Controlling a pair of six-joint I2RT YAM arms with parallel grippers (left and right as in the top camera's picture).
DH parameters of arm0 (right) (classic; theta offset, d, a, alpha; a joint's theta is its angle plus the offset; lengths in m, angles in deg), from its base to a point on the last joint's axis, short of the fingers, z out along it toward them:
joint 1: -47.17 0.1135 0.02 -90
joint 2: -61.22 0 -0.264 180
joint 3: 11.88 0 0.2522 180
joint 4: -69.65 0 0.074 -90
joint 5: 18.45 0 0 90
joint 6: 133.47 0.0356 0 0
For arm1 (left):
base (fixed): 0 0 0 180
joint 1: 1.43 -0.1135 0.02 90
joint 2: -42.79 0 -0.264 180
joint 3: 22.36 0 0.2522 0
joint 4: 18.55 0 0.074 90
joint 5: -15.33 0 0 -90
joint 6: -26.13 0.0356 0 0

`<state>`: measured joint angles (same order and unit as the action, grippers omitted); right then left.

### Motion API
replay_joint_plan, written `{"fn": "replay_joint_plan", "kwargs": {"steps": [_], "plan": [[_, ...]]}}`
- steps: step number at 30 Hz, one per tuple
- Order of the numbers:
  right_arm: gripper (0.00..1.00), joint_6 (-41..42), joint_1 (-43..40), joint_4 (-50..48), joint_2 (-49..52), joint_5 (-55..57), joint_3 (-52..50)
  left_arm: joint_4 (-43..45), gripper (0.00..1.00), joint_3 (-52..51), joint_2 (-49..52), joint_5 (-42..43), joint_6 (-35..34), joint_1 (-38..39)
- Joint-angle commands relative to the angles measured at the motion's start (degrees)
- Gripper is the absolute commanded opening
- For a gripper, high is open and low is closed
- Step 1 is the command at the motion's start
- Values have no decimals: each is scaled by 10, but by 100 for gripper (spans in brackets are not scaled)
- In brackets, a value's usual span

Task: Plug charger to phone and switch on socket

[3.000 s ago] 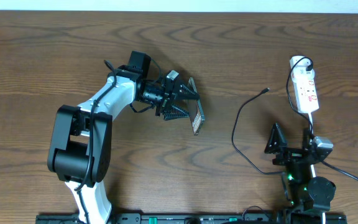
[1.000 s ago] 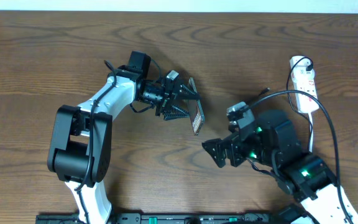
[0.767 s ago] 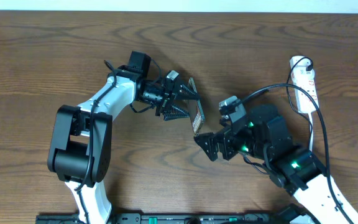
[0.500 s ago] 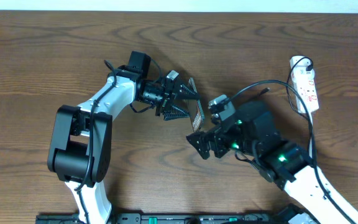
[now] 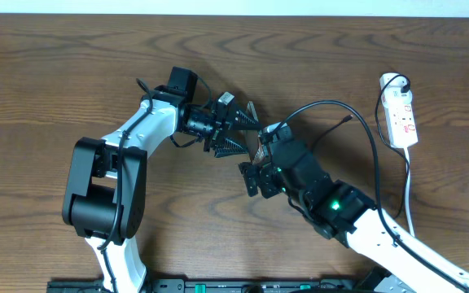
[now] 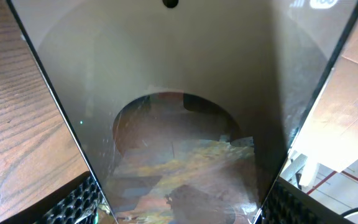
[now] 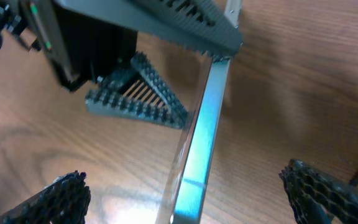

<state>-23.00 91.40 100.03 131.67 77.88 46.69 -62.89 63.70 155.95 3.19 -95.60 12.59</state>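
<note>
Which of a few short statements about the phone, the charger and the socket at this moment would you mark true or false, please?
1. The left gripper holds the phone up on its edge. True.
2. The charger is plugged into the phone. False: its connector tip lies on the table, apart from the phone.
3. The right gripper is open, close to the phone. True.
4. The socket lies beside the left arm. False: it lies at the far right, away from both grippers.

The left gripper (image 5: 249, 138) holds the phone (image 5: 251, 109) up on its edge. The right gripper (image 5: 250, 178) hovers wide open just beside it.
</note>
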Motion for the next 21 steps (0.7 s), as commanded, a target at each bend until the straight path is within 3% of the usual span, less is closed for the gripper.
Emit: {"fn": "replay_joint_plan", "kwargs": {"steps": [1, 7, 21], "plan": [[97, 33, 22, -10, 1, 64, 9, 1, 58, -3, 1, 25, -1, -1], [80, 37, 35, -14, 1, 65, 9, 1, 58, -3, 1, 25, -1, -1], [71, 63, 35, -38, 52, 64, 9, 1, 58, -3, 1, 25, -1, -1]]}}
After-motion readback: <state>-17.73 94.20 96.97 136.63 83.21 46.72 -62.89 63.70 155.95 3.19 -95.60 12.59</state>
